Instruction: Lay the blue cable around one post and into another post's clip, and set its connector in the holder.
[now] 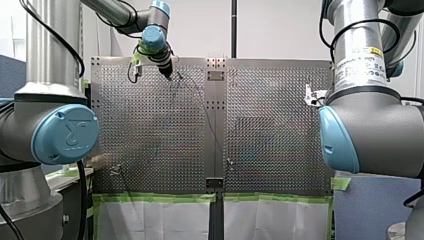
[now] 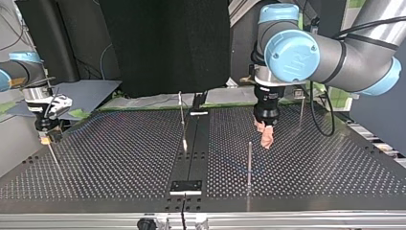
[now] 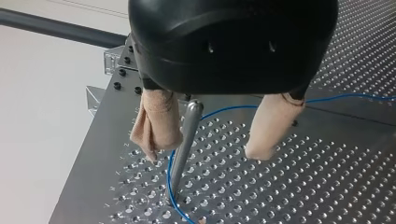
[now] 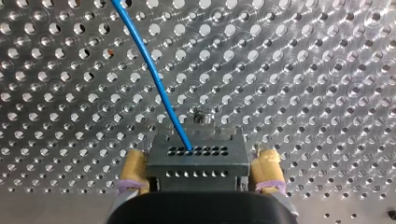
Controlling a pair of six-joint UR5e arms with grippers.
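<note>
The blue cable [image 3: 224, 111] runs across the perforated board and loops round the foot of a metal post [image 3: 187, 140]. My left gripper [image 3: 203, 155] hangs over that post with its beige-padded fingers open; the post stands between them, nearer one finger, and touches neither. In the top view this gripper [image 2: 265, 136] is just behind the post [image 2: 249, 163]. The cable [image 4: 149, 65] ends in a dark connector block [image 4: 196, 156] that is held above the board. My right gripper [image 4: 198, 170] is closed on the block, its yellow pads [image 4: 133, 168] flanking the block's sides. I cannot make out the holder apart from the block.
Another thin post [image 2: 181, 110] stands near the board's centre seam and one more post [image 2: 300, 112] behind my left arm. In the front view my left gripper [image 1: 169, 74] is over the board's left half. Green tape [image 1: 160, 197] lines the near edge.
</note>
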